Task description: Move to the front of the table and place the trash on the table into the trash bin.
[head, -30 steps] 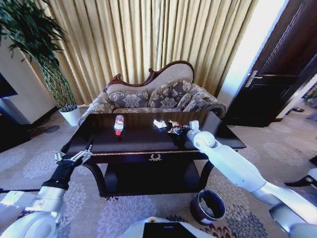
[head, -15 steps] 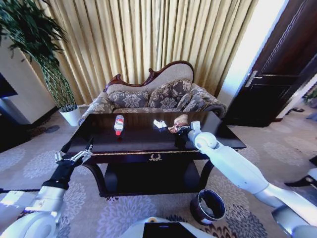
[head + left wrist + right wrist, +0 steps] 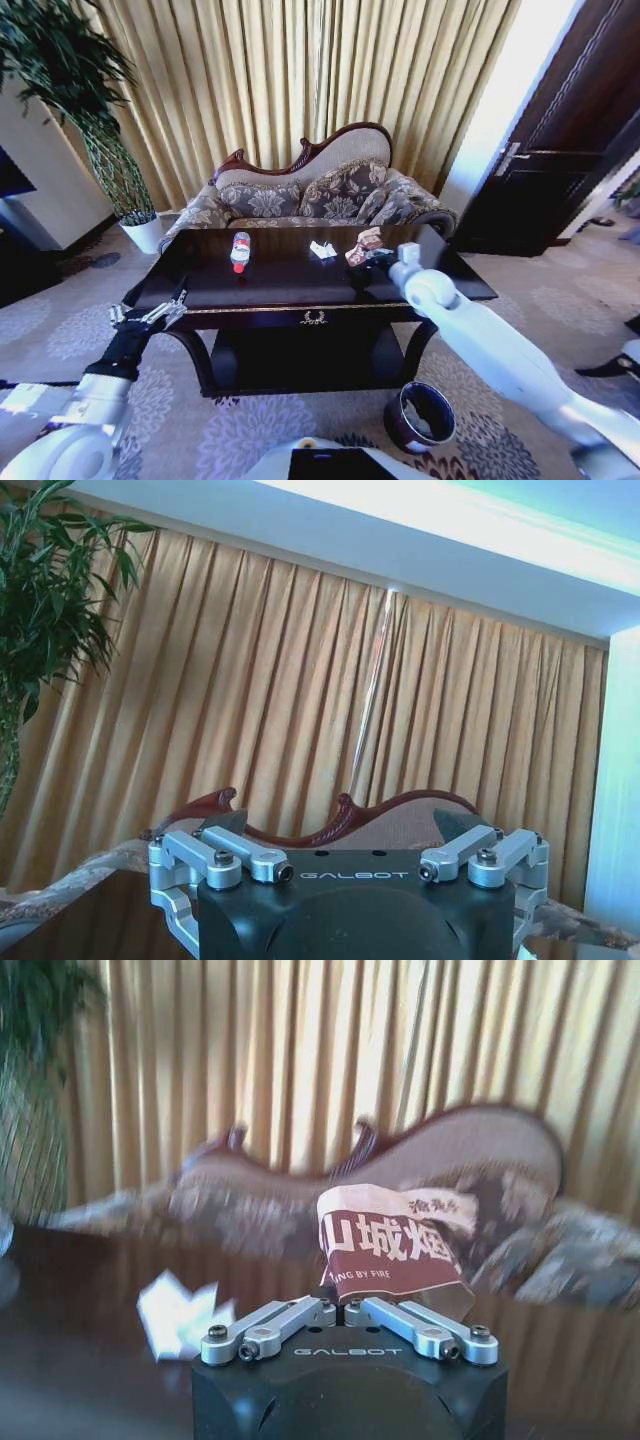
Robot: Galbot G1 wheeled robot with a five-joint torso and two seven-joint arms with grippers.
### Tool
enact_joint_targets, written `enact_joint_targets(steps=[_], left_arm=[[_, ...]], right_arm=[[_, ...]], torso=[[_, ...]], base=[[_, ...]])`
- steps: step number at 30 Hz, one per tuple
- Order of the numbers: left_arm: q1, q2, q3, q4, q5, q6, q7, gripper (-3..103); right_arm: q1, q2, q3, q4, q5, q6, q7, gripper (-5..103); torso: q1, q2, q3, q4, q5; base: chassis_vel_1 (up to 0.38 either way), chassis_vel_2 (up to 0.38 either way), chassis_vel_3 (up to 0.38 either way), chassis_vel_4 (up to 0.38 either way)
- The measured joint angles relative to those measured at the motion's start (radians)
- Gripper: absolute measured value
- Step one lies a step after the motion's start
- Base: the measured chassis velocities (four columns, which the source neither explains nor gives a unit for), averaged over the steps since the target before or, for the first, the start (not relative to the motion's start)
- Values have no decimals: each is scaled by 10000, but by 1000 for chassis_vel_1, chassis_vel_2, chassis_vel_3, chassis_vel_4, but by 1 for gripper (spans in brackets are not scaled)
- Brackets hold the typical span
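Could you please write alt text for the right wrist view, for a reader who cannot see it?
The right gripper holds a reddish-brown snack wrapper pinched upright between its shut fingers, above the dark table. Crumpled white paper lies on the table beside it, with a patterned sofa and gold curtains behind.

The head camera looks forward and down from above the near side of the table (image 3: 300,285), taking in the sofa (image 3: 310,190) and curtains (image 3: 290,80) beyond. The left wrist camera sits low at the near left, facing the far curtains (image 3: 300,700) and sofa back (image 3: 340,815). The right wrist camera hovers close over the tabletop (image 3: 80,1360), also facing the sofa (image 3: 450,1160) and curtains (image 3: 300,1050).
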Motion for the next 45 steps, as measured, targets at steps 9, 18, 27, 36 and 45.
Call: enact_joint_targets(steps=[9, 18, 27, 36, 45], left_arm=[[-464, 843, -112, 361, -430, 170, -995, 100], [-624, 1416, -150, 653, -723, 361, -1409, 100], [-653, 1610, -99, 656, -790, 433, -1368, 100], [-618, 1653, -148, 655, -846, 446, -1334, 100], [-589, 1456, -123, 667, -804, 438, -1174, 100]], right_arm=[[-2854, 116, 2962, 1975, -172, 777, 387, 0], [-6290, 1025, 5732, 4240, -1136, 699, 420, 0], [-7771, 1814, 6331, 5187, -1621, 466, 435, 0], [-7894, 1996, 6221, 5392, -1664, 455, 476, 0], [-7906, 2017, 6108, 5326, -1789, 480, 518, 0]], torso=[[0, 0, 0, 1, -4], [-1, 1, -1, 3, -7], [-1, 0, 0, 1, -2], [2, -1, 2, 1, -2], [1, 0, 1, 1, -3]], base=[[0, 0, 0, 0], [0, 0, 0, 0], [0, 0, 0, 0], [23, -21, -15, 17], [149, -155, -148, 158]])
